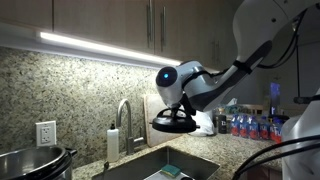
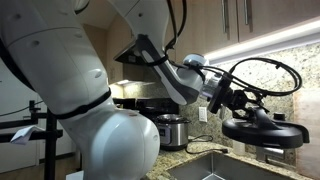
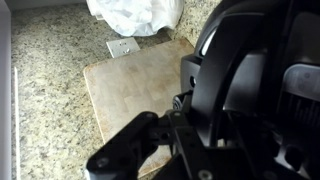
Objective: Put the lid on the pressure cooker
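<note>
In the carrying step, the end effector point(image 1: 176, 110), pinching the handle of the lid point(image 1: 172, 124), holds it in the air near the faucet point(image 1: 124, 116), well apart from the pressure cooker point(image 1: 35, 160), so the next move seems to call for carrying it across, centring over the rim and lowering

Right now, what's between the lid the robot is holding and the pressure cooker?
In an exterior view, the faucet and a small white bottle stand between the lid and the pressure cooker, behind the sink.
</note>
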Controlling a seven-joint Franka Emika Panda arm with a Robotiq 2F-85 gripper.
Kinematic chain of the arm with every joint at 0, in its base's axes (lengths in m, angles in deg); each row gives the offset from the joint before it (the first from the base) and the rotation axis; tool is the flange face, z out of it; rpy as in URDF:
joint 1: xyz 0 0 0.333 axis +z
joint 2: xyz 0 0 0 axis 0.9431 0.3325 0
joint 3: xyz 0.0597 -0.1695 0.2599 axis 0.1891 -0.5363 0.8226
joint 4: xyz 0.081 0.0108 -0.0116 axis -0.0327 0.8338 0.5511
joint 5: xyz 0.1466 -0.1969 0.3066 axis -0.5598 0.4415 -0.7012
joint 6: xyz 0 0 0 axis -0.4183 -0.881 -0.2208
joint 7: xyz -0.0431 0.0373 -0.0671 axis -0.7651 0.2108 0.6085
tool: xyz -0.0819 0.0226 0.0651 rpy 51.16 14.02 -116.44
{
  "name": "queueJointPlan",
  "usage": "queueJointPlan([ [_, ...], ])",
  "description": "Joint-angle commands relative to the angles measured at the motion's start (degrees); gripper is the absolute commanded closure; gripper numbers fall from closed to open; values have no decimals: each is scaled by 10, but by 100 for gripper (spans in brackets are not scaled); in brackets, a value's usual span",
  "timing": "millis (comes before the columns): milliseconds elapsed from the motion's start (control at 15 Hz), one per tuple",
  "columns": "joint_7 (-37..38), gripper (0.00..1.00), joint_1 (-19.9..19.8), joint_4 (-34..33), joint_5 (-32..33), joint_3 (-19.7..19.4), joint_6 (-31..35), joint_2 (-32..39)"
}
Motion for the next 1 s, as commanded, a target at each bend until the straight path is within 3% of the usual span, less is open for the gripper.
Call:
queueJointPlan([
  [0, -1, 91, 0, 0, -2, 1, 0, 0],
  [467, 5, 94, 28, 31, 7, 33, -1, -18],
  [933, -64, 94, 85, 22, -25, 48, 70, -15],
])
